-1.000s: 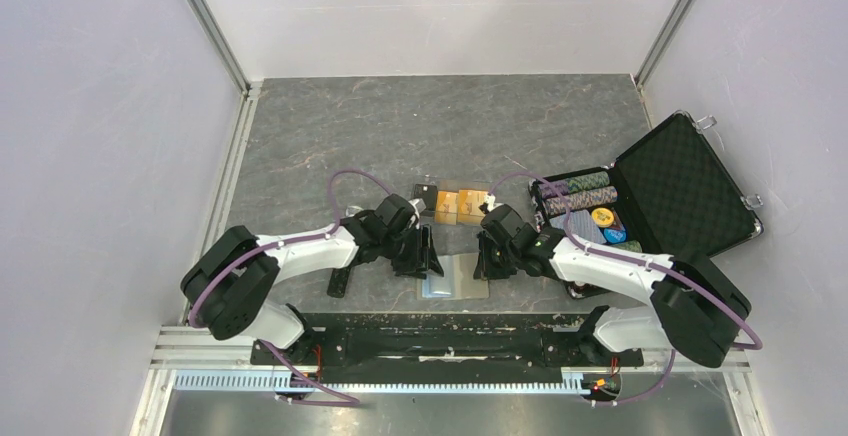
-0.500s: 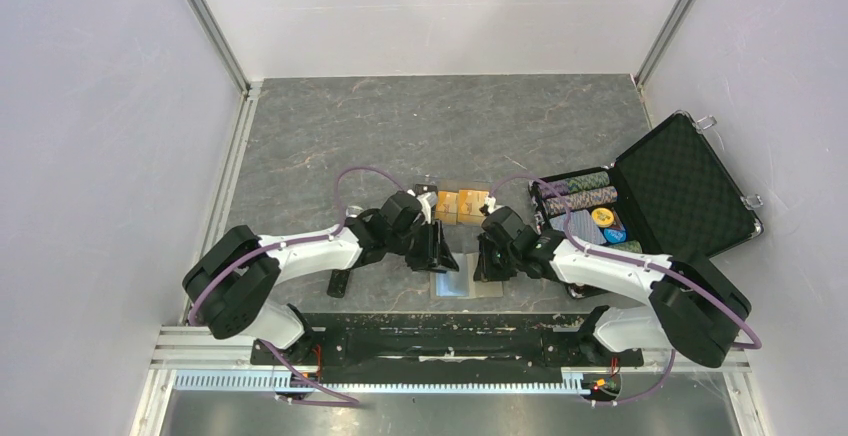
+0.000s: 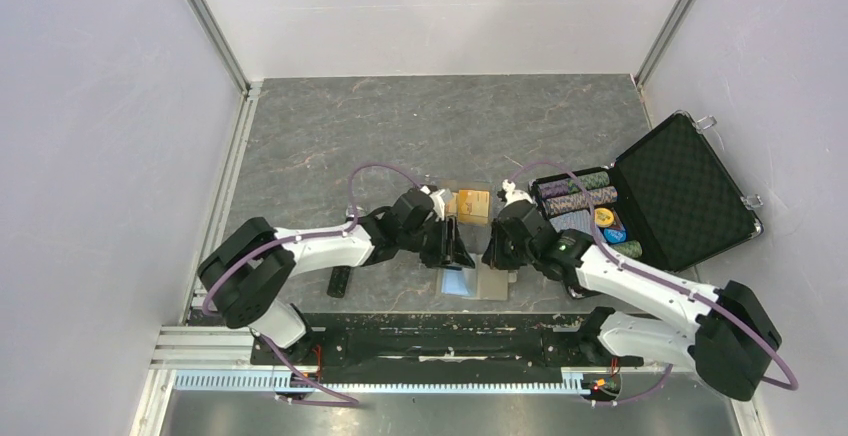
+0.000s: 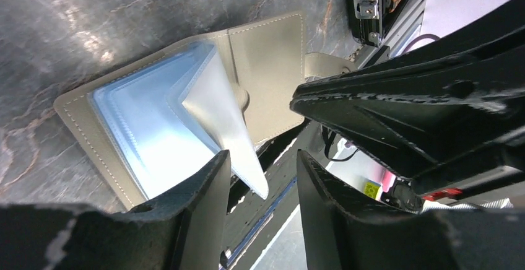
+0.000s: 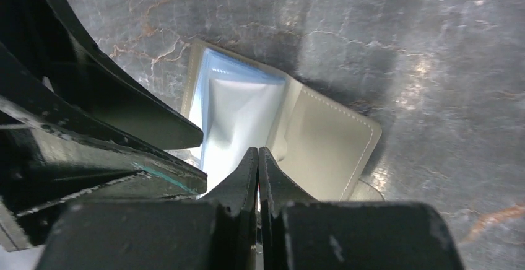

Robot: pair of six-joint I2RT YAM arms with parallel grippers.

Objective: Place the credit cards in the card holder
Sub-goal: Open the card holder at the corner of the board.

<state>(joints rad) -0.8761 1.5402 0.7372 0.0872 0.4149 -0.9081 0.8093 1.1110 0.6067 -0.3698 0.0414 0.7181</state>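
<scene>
Left gripper (image 4: pixel 261 158), right gripper (image 5: pixel 258 153) and card holder (image 3: pixel 480 284) had all shifted rightward on the table (image 3: pixel 400 126) relative to the earlier overhead frames. The left arm had come to cover two of the three cards. The card holder lay open and flat near the table's front edge, below and between the two grippers, with its pale blue interior facing up. One clear sleeve (image 4: pixel 216 115) stood raised from the stack. Its free corner sat in the gap between the left fingers, which were apart and not clamped on it. The right fingers were pressed together, tips at the holder; contact could not be confirmed. One orange-gold credit card (image 3: pixel 474 204) lay just beyond the grippers, outside the holder.
</scene>
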